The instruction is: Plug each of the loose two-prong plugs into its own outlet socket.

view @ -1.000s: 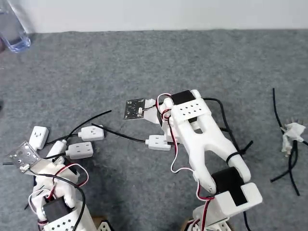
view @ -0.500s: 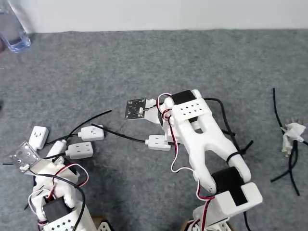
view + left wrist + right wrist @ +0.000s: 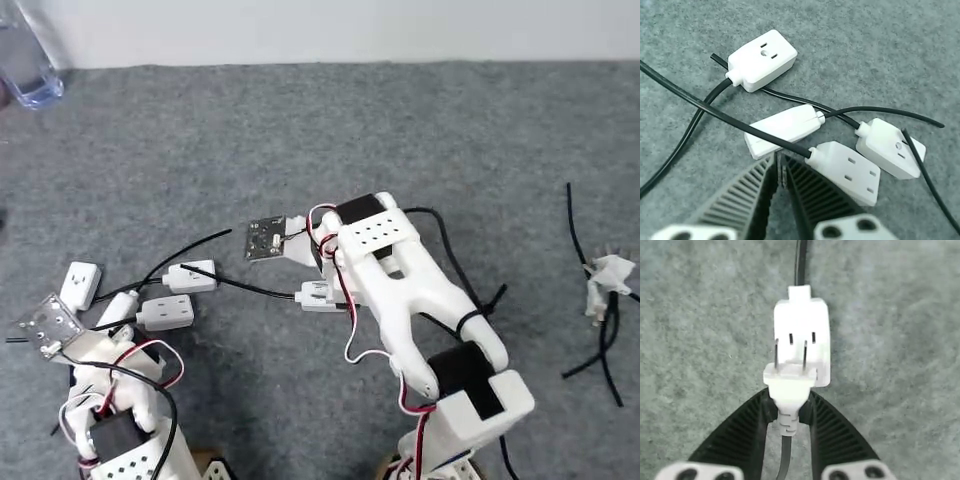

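A white two-prong plug [image 3: 789, 382] is pinched in the right gripper [image 3: 789, 401]. Its bare prongs lie over the slots of a white socket [image 3: 801, 335] on a black cord. Other white sockets [image 3: 165, 313] lie clustered by the left arm. A pile of loose plugs lies well apart, far right.

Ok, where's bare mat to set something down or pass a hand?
Bare: the wide strip of mat between wall and right gripper, and the patch between that arm and the loose plugs. Crowded: sockets and cables before the left gripper.
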`<action>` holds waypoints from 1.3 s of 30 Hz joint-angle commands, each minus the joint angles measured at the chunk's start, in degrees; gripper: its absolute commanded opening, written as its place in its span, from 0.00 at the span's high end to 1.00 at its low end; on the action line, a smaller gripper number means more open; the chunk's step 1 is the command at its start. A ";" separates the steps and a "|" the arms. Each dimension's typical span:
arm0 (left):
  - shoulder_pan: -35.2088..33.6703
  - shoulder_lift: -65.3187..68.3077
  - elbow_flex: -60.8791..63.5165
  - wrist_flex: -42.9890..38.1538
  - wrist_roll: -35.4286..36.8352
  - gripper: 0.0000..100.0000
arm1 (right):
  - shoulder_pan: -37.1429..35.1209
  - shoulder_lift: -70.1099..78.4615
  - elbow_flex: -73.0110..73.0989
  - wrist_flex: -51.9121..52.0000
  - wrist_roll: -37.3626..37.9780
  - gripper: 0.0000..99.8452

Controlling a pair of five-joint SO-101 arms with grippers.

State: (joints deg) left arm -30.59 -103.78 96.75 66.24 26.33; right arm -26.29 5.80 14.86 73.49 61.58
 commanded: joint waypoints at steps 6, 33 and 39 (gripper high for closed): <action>-0.35 -0.53 -0.22 -0.35 -0.44 0.99 | 2.42 -10.33 -0.70 4.62 -0.44 0.99; 27.60 -0.62 -15.60 -26.46 0.09 0.99 | -7.52 -41.80 -0.62 14.29 -23.91 0.99; 42.99 -0.62 -19.65 -16.53 -0.35 0.99 | -16.22 -42.86 -0.70 13.93 -18.46 0.99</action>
State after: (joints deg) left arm 6.42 -103.78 80.84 45.32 26.42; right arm -39.38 -34.99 14.86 87.30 41.01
